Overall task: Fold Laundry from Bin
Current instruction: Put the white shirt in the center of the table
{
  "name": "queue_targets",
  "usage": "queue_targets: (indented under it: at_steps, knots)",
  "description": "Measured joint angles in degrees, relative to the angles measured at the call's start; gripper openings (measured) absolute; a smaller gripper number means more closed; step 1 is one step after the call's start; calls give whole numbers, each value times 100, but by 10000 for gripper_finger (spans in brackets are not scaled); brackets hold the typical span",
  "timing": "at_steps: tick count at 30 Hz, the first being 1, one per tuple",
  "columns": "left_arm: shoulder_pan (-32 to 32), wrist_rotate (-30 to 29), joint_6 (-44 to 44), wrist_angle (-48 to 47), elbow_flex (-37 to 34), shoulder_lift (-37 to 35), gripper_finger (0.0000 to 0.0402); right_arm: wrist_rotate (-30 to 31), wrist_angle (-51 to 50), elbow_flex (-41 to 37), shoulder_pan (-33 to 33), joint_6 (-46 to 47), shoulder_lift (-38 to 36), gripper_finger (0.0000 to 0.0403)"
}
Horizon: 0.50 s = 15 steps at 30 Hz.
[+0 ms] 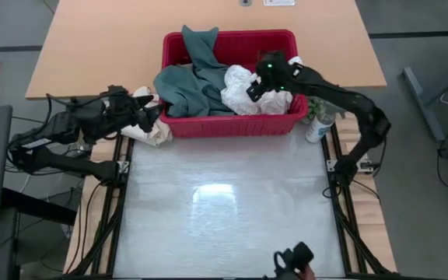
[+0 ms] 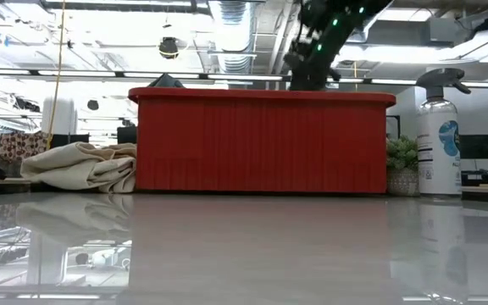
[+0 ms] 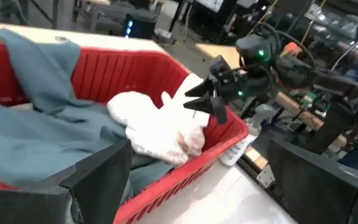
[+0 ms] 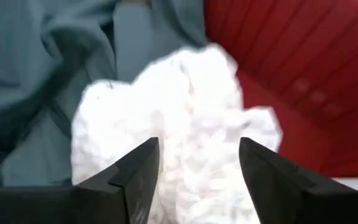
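From above, one red bin (image 1: pixel 232 124) sits at the desk's (image 1: pixel 224 210) far side, holding a teal garment (image 1: pixel 189 82) and a white towel (image 1: pixel 243 92); deeper laundry is hidden. The right claw (image 1: pixel 257 87) hovers spread over the towel. The left claw (image 1: pixel 148 111), spread and empty, waits beside the bin.

Low view: the bin wall hides its contents.

Right wrist: both fingers (image 4: pixel 132 177) straddle the towel, gripping nothing.

Cream canvas bundle (image 2: pixel 83 167), spray bottle (image 2: pixel 439 140), perhaps a small potted plant (image 2: pixel 402 165).
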Motion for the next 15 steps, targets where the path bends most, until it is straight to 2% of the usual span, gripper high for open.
queue_targets:
  at_steps: [7, 15]
  knots:
    - [178, 378, -14, -3, -3, 140, 361, -123, -88, 2, -173, -149, 615, 285]
    - [408, 489, 5, -13, -9, 428, 361, -115, -59, 2, -462, -254, 1248, 292]
